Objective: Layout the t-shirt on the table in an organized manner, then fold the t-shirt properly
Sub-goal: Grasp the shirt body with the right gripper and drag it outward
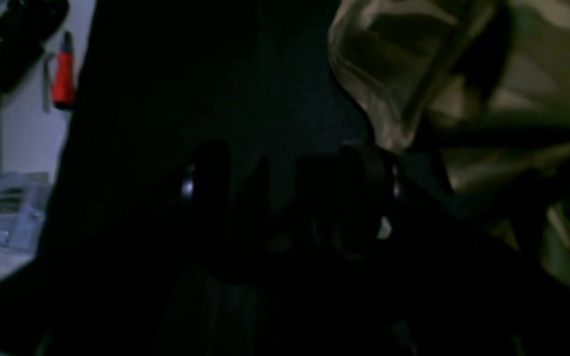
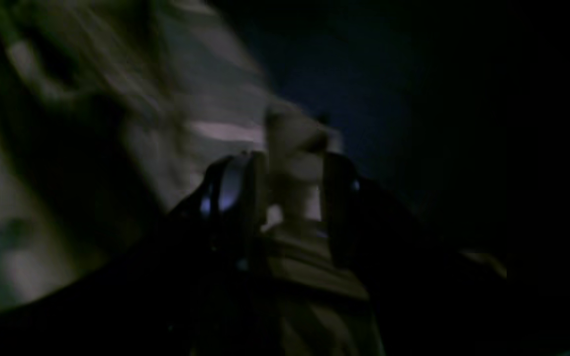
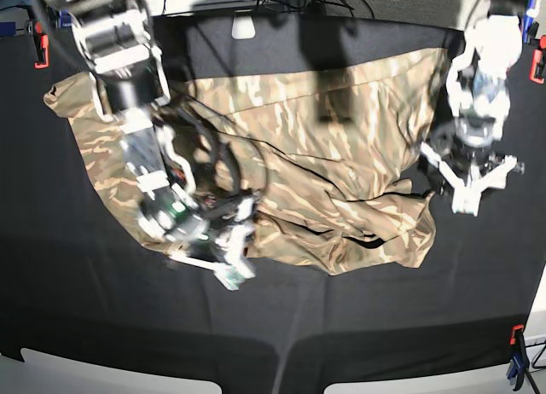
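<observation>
The t-shirt [image 3: 281, 164] lay spread but rumpled across the middle of the table [image 3: 281, 326], with wide bare cloth along the near edge. The right gripper [image 2: 289, 185] had shirt cloth between its fingers. The left gripper [image 3: 472, 176] hung with fingers spread, holding nothing, just past the shirt's side edge.

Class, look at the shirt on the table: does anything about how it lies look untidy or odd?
Yes. The t-shirt lies crumpled on the table, its near edge bunched in folds, with cloth between the right gripper's fingers.
</observation>
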You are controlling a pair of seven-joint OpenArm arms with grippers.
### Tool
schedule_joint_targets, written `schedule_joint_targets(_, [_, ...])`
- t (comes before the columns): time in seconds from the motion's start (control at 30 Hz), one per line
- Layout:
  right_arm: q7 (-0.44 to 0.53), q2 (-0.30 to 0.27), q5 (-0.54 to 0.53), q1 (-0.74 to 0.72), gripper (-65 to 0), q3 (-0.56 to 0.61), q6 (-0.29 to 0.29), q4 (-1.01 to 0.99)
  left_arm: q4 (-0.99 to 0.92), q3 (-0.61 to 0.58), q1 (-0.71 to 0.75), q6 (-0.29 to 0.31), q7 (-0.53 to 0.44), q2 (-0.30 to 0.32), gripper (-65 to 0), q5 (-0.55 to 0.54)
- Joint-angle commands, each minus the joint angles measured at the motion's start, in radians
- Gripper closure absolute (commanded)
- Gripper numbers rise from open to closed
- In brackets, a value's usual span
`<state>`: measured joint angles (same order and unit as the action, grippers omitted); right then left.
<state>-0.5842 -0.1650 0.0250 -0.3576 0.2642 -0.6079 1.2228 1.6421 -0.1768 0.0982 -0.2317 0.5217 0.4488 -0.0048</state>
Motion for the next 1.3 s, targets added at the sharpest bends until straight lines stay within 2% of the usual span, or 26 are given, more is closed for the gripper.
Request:
schedule_joint_targets(0.0, [0.018,-0.001,-0.015,-0.026,-21.3,0.006,-0.033,0.014,0.006,0.005,-0.021,-0.006,-0.022,0.011,-32.6,-0.004])
schedule_joint_targets(0.07, [0.002,-0.008,-0.032,-0.024,-21.3,0.037,-0.089,0.014,-0.001,0.005,-0.024,-0.004,-0.022,0.011,-32.6,-0.004])
schedule_joint_targets(0.13, [-0.009,-0.022,-0.013,-0.025,-21.3,0.096,-0.090,0.014,-0.001,0.005,-0.023,-0.004,-0.022,0.011,-32.6,-0.004])
schedule_joint_targets(0.27, [0.007,-0.055,0.103,-0.025,-21.2,0.241,-0.087,0.014,-0.001,0.005,-0.023,-0.004,-0.022,0.011,-32.6,-0.005])
schedule_joint_targets(0.5, [0.027,-0.060,0.282,-0.028,-21.2,0.389,0.148,0.014,-0.001,0.005,-0.023,-0.004,-0.020,0.011,-32.6,-0.005])
schedule_joint_targets(0.6, [0.027,-0.060,0.314,-0.030,-21.2,0.393,0.206,0.014,-0.001,0.005,-0.023,-0.004,-0.020,0.011,-32.6,-0.005])
schedule_joint_targets(0.67, [0.026,-0.063,0.313,-0.033,-19.3,0.391,0.217,0.014,-0.001,0.005,-0.023,-0.004,-0.018,0.011,-32.6,-0.005])
schedule_joint_targets(0.9, [0.027,-0.065,0.312,-0.041,-0.9,0.391,0.219,0.014,-0.001,0.005,-0.023,-0.004,-0.018,0.011,-32.6,-0.005])
schedule_joint_targets(1.1, [0.026,-0.065,0.313,-0.068,0.0,0.389,0.239,0.015,-0.001,0.005,-0.023,-0.004,-0.018,0.011,-32.6,-0.005])
schedule_joint_targets(1.27, [0.010,-0.065,0.313,-0.133,0.0,0.342,0.288,0.015,-0.001,0.005,-0.023,-0.004,-0.017,0.011,-32.6,-0.005])
